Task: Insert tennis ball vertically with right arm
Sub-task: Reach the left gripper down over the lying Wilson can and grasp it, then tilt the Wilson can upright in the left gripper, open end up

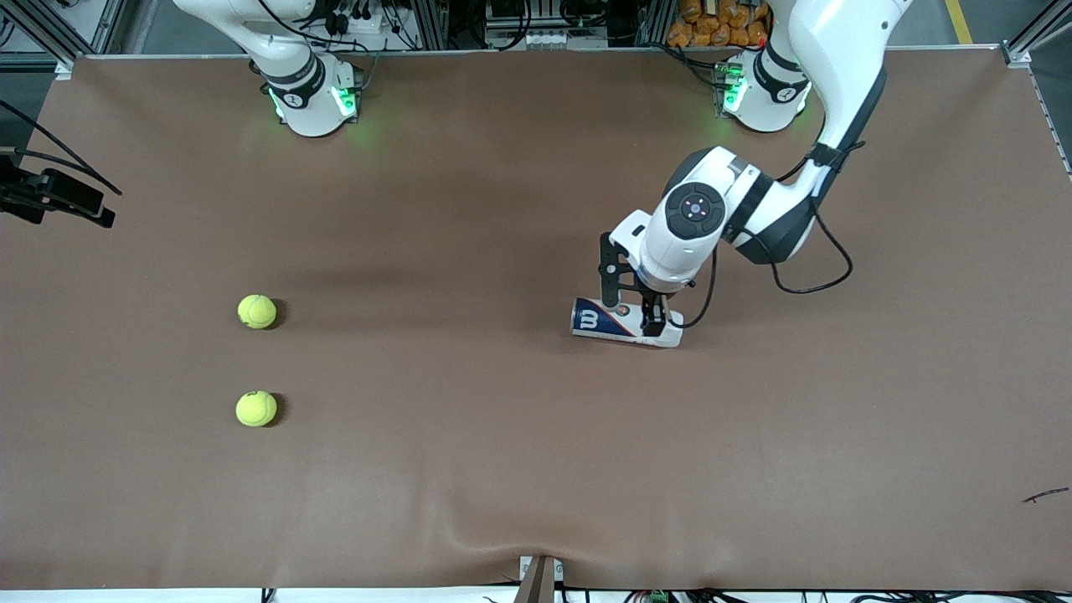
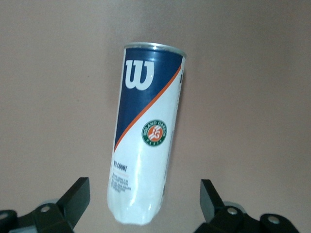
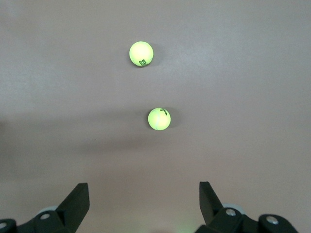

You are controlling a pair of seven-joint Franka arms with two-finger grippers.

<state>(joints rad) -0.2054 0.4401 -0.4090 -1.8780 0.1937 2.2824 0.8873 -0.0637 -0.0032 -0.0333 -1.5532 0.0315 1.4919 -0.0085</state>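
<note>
Two tennis balls on the brown table, both toward the right arm's end: nearer tennis ball (image 1: 255, 409) closer to the front camera's edge, farther tennis ball (image 1: 256, 311) straight up from it toward the robots' edge. Apart from each other, nothing touching either, bare table (image 1: 469, 469) all round them — wide open room on every side. Seen again in the right wrist view: farther tennis ball (image 3: 159, 119) closer to that camera, nearer tennis ball (image 3: 141, 53) past it.

One ball can (image 1: 626, 323), lying on its side toward the left arm's end, well apart from both balls, roughly midway between the robots' edge and the front camera's edge. Blue-and-white label, rimmed end pointing toward the right arm's end. Other end partly covered by the left gripper in the front view; whether the rimmed end is open or capped cannot be told.

Left gripper (image 1: 651, 318) well above the can's white end, fingers spread wide on either side of it, clear gaps visible in the left wrist view — nothing grasped. Left gripper (image 2: 143, 204) above ball can (image 2: 146, 141) there.

Right gripper (image 3: 144, 204) spread wide, holding nothing, high over the table; only partly in the front view, along with the arm's base at the robots' edge.

Stretch between balls and can bare, likewise the strip along the front camera's edge.
</note>
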